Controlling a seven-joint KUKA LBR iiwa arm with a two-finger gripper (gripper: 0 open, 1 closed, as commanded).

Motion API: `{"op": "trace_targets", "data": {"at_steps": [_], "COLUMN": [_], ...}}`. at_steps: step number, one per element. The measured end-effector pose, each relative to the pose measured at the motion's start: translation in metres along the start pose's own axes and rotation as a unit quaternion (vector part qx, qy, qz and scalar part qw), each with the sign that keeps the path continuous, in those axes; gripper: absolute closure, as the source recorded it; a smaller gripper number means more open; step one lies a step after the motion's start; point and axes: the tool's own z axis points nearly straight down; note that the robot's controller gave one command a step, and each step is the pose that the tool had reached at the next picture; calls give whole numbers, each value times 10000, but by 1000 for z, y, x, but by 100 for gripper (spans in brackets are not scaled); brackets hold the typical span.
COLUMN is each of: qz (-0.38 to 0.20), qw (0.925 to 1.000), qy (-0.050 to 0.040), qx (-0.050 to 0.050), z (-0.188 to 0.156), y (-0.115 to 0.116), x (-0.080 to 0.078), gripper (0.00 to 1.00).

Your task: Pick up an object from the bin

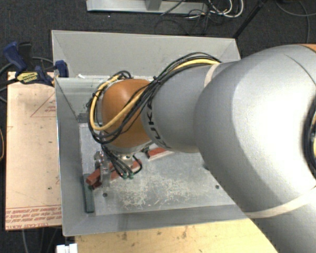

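Camera view puts the gripper low at the left side of the grey metal bin, just at a small reddish-brown block beside a long dark green bar. Whether it is open or closed I cannot tell. Nothing looks lifted yet, so I judge that grasping and raising are left.

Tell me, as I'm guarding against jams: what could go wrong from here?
1. The tool sits low near the bin's left wall, so it may scrape the metal.
2. A small red thing and a dark long bar lie crowded beside it. It could catch both, or push one against the wall.
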Motion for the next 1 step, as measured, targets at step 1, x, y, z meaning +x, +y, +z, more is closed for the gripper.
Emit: {"op": "trace_targets", "data": {"at_steps": [1], "qz": [31], "qw": [10000], "qy": [-43], "qx": [3], "z": [-145], "y": [-27], "x": [-5], "gripper": [100]}}
